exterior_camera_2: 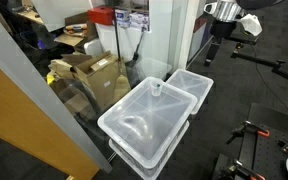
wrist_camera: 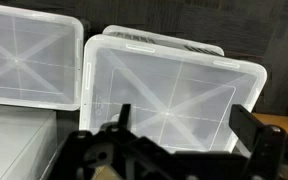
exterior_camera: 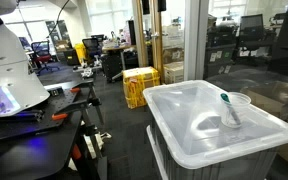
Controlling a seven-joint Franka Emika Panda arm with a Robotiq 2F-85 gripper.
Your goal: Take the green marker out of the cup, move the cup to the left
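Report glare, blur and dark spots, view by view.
In an exterior view, the cup and green marker look soft against the bright bin lid; in an exterior view, the glass wall shows hazy reflections; in the wrist view, the open pincer is a dark, blurred silhouette.

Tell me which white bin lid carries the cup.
The lid nearer the camera in an exterior view; the cup stands by its far edge. The second lid lies beyond it, with no cup.

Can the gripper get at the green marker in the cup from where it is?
Probably yes. The green marker stands cap up in the cup, alone on the bin lid, with nothing over it. The gripper is open, though the wrist view does not show the cup.
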